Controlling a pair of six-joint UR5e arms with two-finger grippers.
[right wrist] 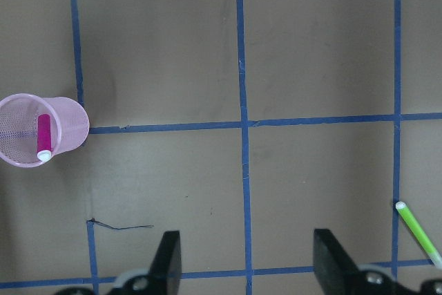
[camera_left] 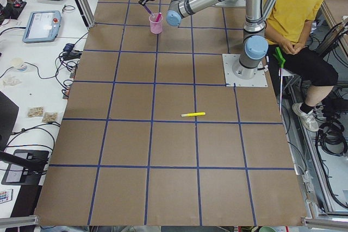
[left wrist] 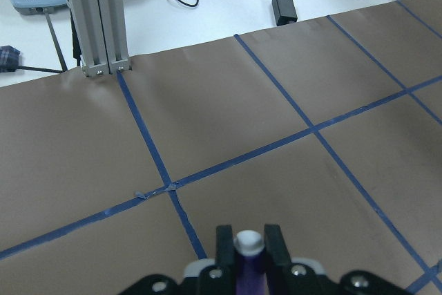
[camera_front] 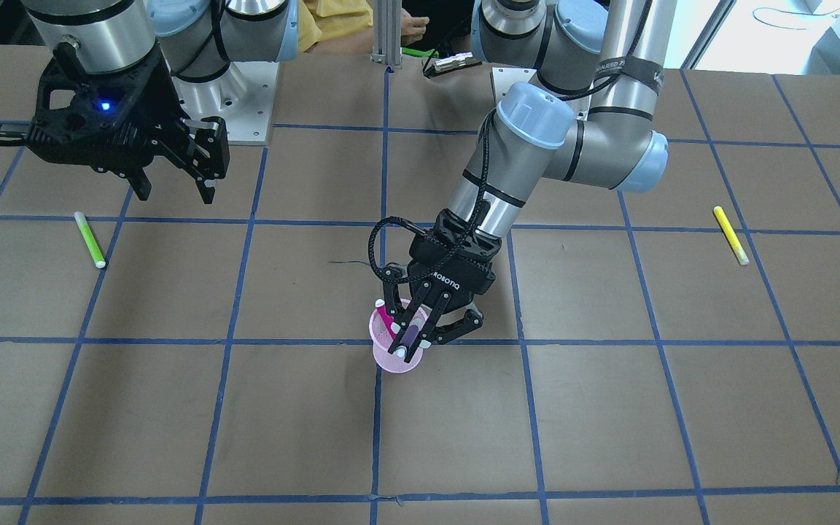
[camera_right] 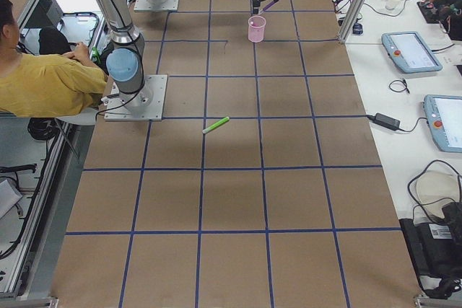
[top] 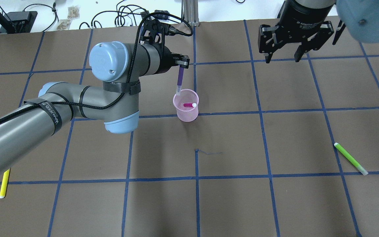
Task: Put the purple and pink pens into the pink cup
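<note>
Overhead exterior, item one: purple pen (top: 180,79), pinched at its upper end by the left fingers (top: 184,61) and hanging at a clear slant, its lower end at the 11 o'clock rim of the cup (top: 187,116), which stands mid-worktop (top: 275,138). Item two: pink pen (top: 189,105), already inside the cup, lying across toward 3 o'clock. Item three: right fingers (right wrist: 335,257), spread and empty, hovering well apart at 2 o'clock of the cup. Step in hand, by judgement: seating the purple pen. Best done by nudging it toward the cup's centre, lowering until the tip sits well below the rim, then releasing; a tip catching the rim could topple so light a cup. Views compared: front-facing places the pen's white end over the cup mouth, which overhead leaves doubtful; left wrist shows only the top end between two fingers, no cup; right wrist shows the cup mouth from above. Surplus: green pen (top: 350,158) at 4 o'clock, yellow pen (top: 3,183) at 8 o'clock.
</note>
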